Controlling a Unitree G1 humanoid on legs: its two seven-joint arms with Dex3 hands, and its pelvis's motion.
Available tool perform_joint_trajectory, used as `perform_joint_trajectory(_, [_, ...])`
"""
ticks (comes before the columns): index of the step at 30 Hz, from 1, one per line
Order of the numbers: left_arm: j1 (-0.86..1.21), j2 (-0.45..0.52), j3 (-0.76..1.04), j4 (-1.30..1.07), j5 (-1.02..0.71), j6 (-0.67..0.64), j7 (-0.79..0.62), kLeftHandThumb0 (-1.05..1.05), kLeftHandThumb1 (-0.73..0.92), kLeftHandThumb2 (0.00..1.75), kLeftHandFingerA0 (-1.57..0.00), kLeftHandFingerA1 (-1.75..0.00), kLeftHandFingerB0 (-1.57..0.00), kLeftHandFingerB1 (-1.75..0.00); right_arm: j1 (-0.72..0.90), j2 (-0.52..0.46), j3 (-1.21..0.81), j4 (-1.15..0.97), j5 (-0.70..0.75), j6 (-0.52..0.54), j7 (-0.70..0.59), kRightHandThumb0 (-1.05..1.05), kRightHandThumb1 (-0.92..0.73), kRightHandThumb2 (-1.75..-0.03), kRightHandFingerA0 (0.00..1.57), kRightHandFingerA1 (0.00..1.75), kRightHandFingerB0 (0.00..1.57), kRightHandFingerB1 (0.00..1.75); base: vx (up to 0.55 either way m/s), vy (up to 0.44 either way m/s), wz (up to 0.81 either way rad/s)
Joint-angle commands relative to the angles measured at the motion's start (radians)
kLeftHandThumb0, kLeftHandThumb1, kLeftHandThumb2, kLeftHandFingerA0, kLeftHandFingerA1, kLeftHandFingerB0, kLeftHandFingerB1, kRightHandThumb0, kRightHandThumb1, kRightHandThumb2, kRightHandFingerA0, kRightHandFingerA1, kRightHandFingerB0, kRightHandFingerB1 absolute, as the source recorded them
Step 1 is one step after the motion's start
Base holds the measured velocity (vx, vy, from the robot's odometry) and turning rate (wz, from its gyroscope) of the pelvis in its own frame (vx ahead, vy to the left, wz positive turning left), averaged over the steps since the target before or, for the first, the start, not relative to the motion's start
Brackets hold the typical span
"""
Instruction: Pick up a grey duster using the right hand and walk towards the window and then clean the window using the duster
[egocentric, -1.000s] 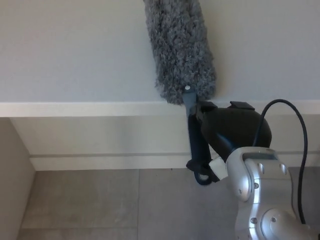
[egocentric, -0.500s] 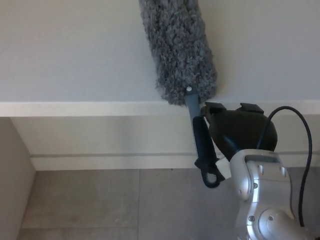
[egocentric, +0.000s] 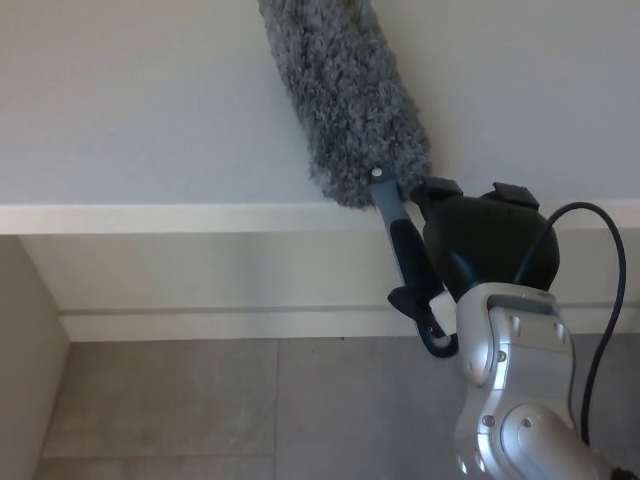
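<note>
At right, near: right robot hand (egocentric: 485, 250), black, wrapped round the dark handle (egocentric: 408, 255) of the duster; silver forearm (egocentric: 515, 400) below it, black cable (egocentric: 600, 290) looping along its right side.
Grip: fingers of right robot hand curled shut on the handle, pinching it; fingertips themselves hidden behind the handle.
Duster: grey fluffy head (egocentric: 345, 95) up and to the left of the hand, tilted with top leaning left, running out past the top edge.
Duster against: pale flat pane or wall surface (egocentric: 150, 100) filling the upper part; cannot tell for certain whether glass, nor whether touching or just in front.
Handle end: hooked loop (egocentric: 435, 335) hanging below the hand, over the lower wall.
Ledge: white sill (egocentric: 150, 218) running left to right, just under the bottom of the fluffy head.
Below ledge: pale wall (egocentric: 200, 275) with a skirting strip (egocentric: 200, 323) at its foot.
Floor: grey tiles (egocentric: 200, 410), one seam running far to near.
Far left: beige panel edge (egocentric: 25, 370).
Left robot hand: out of sight.
</note>
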Motion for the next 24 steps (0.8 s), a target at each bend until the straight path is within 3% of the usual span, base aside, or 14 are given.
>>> perform_joint_trajectory(1, [0.010, 0.016, -0.020, 0.006, 0.025, -0.102, 0.027, -0.01, 0.52, 1.07, -1.05, -1.25, -0.92, -1.03, 0.002, 0.017, 0.004, 0.019, -0.049, -0.009, -0.035, -0.74, -0.62, -0.60, 0.09, 0.61, 0.28, 0.40, 0.00, 0.000, 0.00])
perform_joint_trajectory(2, [0.005, 0.012, -0.019, 0.007, 0.020, -0.091, 0.030, -0.03, 0.53, 1.06, -1.05, -1.25, -0.93, -1.04, 0.014, 0.033, 0.010, 0.020, -0.043, -0.007, -0.049, -0.75, -0.48, -0.85, 0.10, 0.59, 0.22, 0.49, 0.00, 0.000, 0.00])
perform_joint_trajectory(6, [0.015, -0.007, -0.025, -0.016, 0.016, -0.110, 0.031, -0.05, 0.51, 1.11, -1.05, -1.35, -0.95, -1.16, 0.028, 0.041, 0.024, 0.025, -0.047, -0.011, -0.024, -0.76, -0.50, -0.87, 0.10, 0.58, 0.20, 0.50, 0.00, 0.000, 0.00])
perform_joint_trajectory(9, [0.017, -0.014, -0.018, -0.020, -0.001, -0.104, 0.018, -0.07, 0.50, 1.10, -1.05, -1.33, -0.96, -1.14, 0.031, 0.047, 0.030, 0.040, -0.058, -0.006, -0.019, -0.75, -0.50, -0.88, 0.09, 0.58, 0.19, 0.50, 0.00, 0.000, 0.00])
perform_joint_trajectory(10, [0.014, -0.007, -0.015, -0.003, -0.002, -0.098, 0.011, -0.03, 0.54, 1.07, -1.07, -1.22, -0.94, -1.01, 0.033, 0.044, 0.032, 0.048, -0.066, -0.005, -0.022, -0.75, -0.52, -0.88, 0.12, 0.59, 0.19, 0.49, 0.00, 0.000, 0.00])
perform_joint_trajectory(16, [0.006, 0.006, -0.011, 0.032, 0.000, -0.089, 0.008, -0.05, 0.54, 1.05, -1.07, -1.22, -0.93, -1.02, 0.039, 0.043, 0.032, 0.074, -0.091, -0.004, -0.036, -0.75, -0.51, -0.88, 0.13, 0.59, 0.20, 0.49, 0.00, 0.000, 0.00])
perform_joint_trajectory(17, [0.026, 0.001, -0.026, 0.005, 0.018, -0.094, 0.032, -0.08, 0.56, 0.97, -1.03, -1.30, -0.93, -1.06, 0.044, 0.032, 0.022, 0.081, -0.093, 0.001, -0.032, -0.75, -0.52, -0.87, 0.11, 0.59, 0.17, 0.49, 0.00, 0.000, 0.00])
perform_joint_trajectory(24, [0.032, -0.007, -0.021, 0.012, 0.002, -0.092, 0.019, -0.04, 0.56, 1.04, -1.02, -1.31, -0.91, -1.09, 0.055, 0.030, 0.003, 0.090, -0.099, -0.004, -0.044, -0.73, -0.51, -0.87, 0.12, 0.58, 0.18, 0.49, 0.00, 0.000, 0.00])
